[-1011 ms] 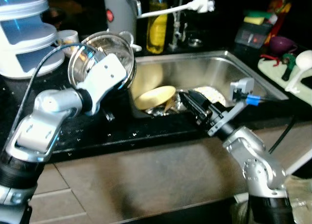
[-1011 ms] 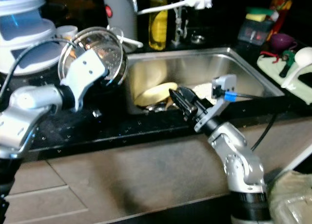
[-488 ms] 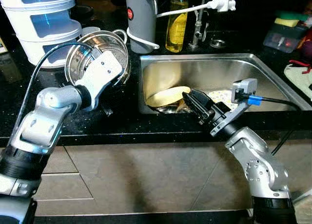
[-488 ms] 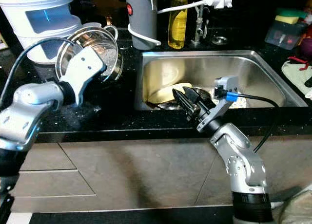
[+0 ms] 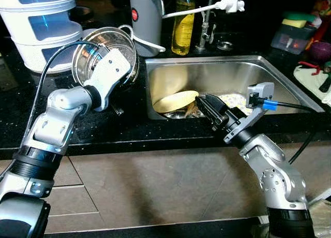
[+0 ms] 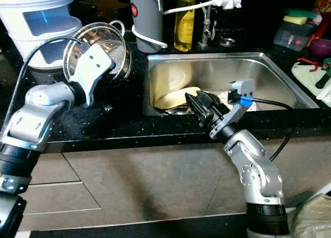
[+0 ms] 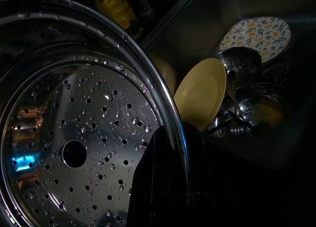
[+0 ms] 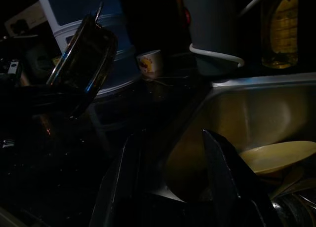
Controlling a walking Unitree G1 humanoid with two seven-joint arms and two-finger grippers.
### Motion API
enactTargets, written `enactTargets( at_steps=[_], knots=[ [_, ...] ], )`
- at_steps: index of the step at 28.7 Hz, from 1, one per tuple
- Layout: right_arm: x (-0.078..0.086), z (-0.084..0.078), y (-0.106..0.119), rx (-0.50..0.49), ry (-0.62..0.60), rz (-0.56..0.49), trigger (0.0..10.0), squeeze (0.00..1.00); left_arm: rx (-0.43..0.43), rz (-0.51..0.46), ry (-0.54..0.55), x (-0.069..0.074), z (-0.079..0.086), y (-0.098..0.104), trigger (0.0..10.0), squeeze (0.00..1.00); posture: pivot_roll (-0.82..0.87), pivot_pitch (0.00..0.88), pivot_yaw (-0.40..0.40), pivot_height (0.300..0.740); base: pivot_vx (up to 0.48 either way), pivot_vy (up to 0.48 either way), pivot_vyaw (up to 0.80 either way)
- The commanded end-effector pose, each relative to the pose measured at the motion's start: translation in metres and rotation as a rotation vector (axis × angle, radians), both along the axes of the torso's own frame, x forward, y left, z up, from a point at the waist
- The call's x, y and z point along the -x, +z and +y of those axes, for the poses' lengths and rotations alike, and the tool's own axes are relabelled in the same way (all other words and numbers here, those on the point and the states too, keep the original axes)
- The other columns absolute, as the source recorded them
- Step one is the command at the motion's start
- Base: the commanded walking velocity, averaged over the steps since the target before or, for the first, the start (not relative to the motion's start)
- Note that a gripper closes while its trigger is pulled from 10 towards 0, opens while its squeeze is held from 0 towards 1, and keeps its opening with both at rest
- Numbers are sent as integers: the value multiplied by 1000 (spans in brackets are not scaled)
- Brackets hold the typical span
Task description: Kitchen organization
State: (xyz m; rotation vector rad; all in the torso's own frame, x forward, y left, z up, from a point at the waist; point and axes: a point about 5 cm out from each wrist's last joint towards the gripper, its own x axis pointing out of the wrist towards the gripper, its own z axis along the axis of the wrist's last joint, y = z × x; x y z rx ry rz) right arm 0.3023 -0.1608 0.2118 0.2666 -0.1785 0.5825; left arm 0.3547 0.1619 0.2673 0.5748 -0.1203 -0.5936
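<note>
My left gripper [image 7: 170,187] is clamped on the rim of the perforated steel steamer pot [image 5: 106,54], one of my fingers [image 7: 158,182] lying inside the rim, and I hold the pot tilted on its side above the black desk [image 5: 129,129], just left of the sink [image 5: 232,67] and in front of the stacked white and blue containers [image 5: 41,26]. My right gripper [image 5: 204,104] reaches over the sink's front edge with its fingers [image 8: 224,172] spread apart and holding nothing. Just beyond them a yellow plate [image 5: 176,101] leans among steel bowls in the basin, with a flower-patterned plate [image 7: 256,37] farther in. A grey kettle [image 5: 145,15] and a bottle of yellow liquid [image 5: 181,23] stand behind the sink.
</note>
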Motion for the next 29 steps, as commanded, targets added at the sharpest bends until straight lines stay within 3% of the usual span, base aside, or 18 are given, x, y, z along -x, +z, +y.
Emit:
enactTargets(
  at_steps=[1,5,19,23,29],
  knots=[
    [1,3,-1,5,2,4,10000,0,7,-60,-2,-4,-1,12,10000,0,-94,0,-16,740,0,0,0],
    [2,5,-2,3,7,16,10000,0,4,-75,-2,-7,-1,13,10000,0,-91,0,-12,740,0,0,-466],
    [3,10,-5,4,26,25,10000,0,-20,-92,-101,-20,-25,11,10000,0,-89,0,-12,740,0,0,-800],
    [3,8,-4,5,22,17,10000,0,-7,-56,-137,-22,-28,1,10000,0,-90,0,-15,740,0,0,0],
    [4,7,-3,13,26,14,10000,0,9,-2,-90,-31,-19,-15,10000,0,-93,0,-18,740,0,0,0]
  ],
)
